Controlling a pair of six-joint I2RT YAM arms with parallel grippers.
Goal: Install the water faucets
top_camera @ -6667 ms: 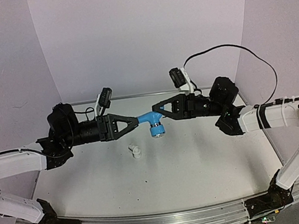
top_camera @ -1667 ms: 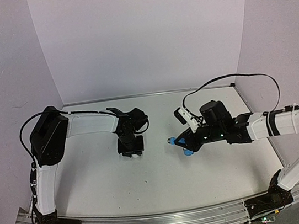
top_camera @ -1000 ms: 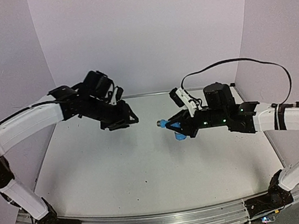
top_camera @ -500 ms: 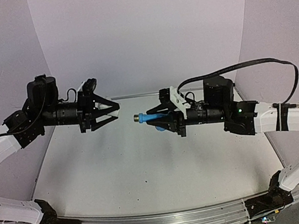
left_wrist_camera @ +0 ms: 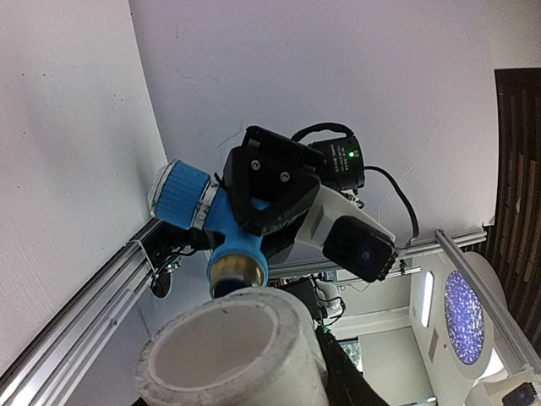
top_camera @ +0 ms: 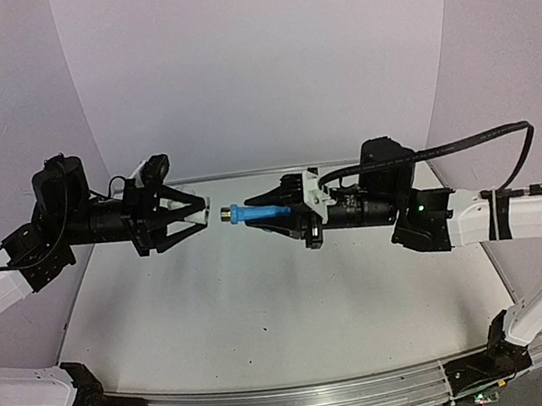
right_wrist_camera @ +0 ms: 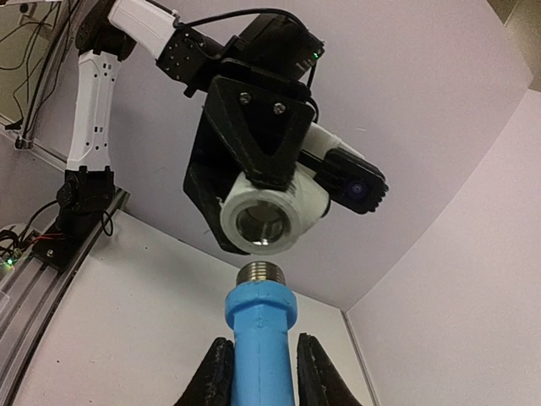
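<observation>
Spans the pale surface [top_camera: 267, 315] with both arms, the left arm [top_camera: 18, 274] and the right arm [top_camera: 515, 214] raised clear of it and pointed at each other near the middle. Grips the blue tap [top_camera: 250, 212] in the right jaws, clenched on its body, stem level and aimed left. Holds the white fitting [top_camera: 209, 215] in the left jaws, clamped on its sides, open end facing the tap.

From overhead, puts the metal thread [top_camera: 225, 213] at the tap's tip just beside the fitting; hard to say there whether touching. From the right wrist, shows a narrow gap between the metal thread [right_wrist_camera: 264, 272] and the white fitting [right_wrist_camera: 270, 216], bore roughly in line with the blue tap [right_wrist_camera: 260, 338], black fingers [right_wrist_camera: 215, 376] pressed on either side of it. From the left wrist alone, reveals the ribbed knob [left_wrist_camera: 180, 190] with a clear cap, jutting sideways from the blue tap [left_wrist_camera: 232, 241], and the white fitting [left_wrist_camera: 232, 351] close up, rim blurred, below the thread.
</observation>
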